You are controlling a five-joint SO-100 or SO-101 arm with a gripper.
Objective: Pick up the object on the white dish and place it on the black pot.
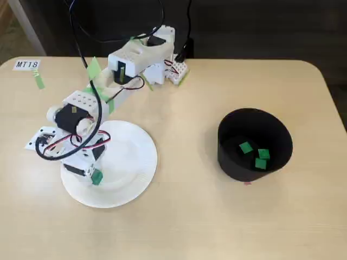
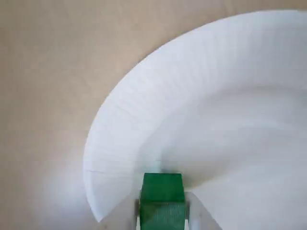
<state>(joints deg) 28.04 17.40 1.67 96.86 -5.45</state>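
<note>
A white paper plate (image 1: 130, 162) lies at the left of the table and also shows in the wrist view (image 2: 201, 115). My gripper (image 1: 95, 176) is over the plate's left part, shut on a small green cube (image 1: 97, 177). In the wrist view the cube (image 2: 163, 199) sits between the two white fingers of the gripper (image 2: 163, 213), at or just above the plate's surface. The black pot (image 1: 230, 154) stands at the right, apart from the arm. Three more green cubes (image 1: 246, 147) lie inside it.
The arm's base and a small board with wires (image 1: 176, 69) stand at the back of the table. A label reading MT18 (image 1: 27, 64) and green tape (image 1: 39, 81) are at the back left. The table's right edge (image 1: 335, 103) is near the pot.
</note>
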